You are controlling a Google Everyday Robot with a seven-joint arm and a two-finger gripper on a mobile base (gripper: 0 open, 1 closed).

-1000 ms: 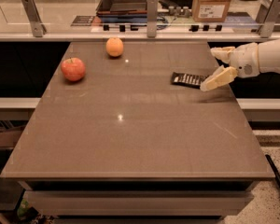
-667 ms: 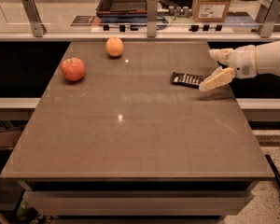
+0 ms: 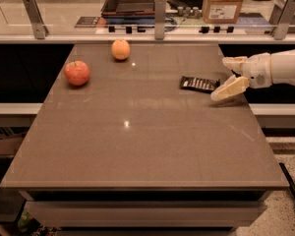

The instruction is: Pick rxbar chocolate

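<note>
A red apple [image 3: 77, 73] sits far left on the bench [image 3: 137, 151]. An orange [image 3: 120, 49] lies near the far edge, apart from it. Beyond the metal posts [image 3: 160, 16] are a dark tray [image 3: 132, 1] and a cardboard box [image 3: 224, 3]. The gripper [image 3: 221, 79] hangs at the bench's right edge.

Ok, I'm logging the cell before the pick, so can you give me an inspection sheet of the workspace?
Surface: brown table, smooth, with light reflections.
Job's things: rxbar chocolate, lying flat toward the right side.
Clutter: red apple at the left; orange near the far edge.
Grippers: claw open, reaching in from the right at the bar's right end, not closed on it.
Cables: one behind the glass barrier.
Surroundings: glass barrier along the far side; cardboard box behind it.
</note>
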